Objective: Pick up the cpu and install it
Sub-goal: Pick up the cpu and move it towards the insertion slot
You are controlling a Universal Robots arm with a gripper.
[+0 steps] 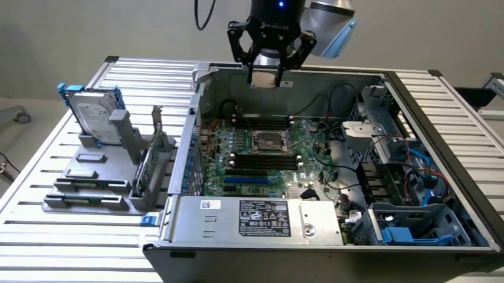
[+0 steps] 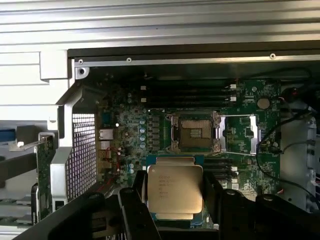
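Small flat square cpu point(image 2: 175, 187) with a silver-grey metal lid was pinched at 2 edges in the gripper point(image 1: 265, 76), high over the motherboard point(image 1: 311, 156).

Slatted metal table point(image 1: 55, 242) with open computer case point(image 1: 205, 227) and (beside it) grey rack point(image 1: 87, 200).

Looks like a robotics lab or test cell to me, though with this little of the room showing I can't swear to it: opened-up PC tower point(image 1: 236, 253) on a slatted aluminium bench point(image 1: 63, 242), grey parts jig point(image 1: 87, 197), industrial gripper point(image 1: 265, 79) overhead, bare wall point(image 1: 79, 29).
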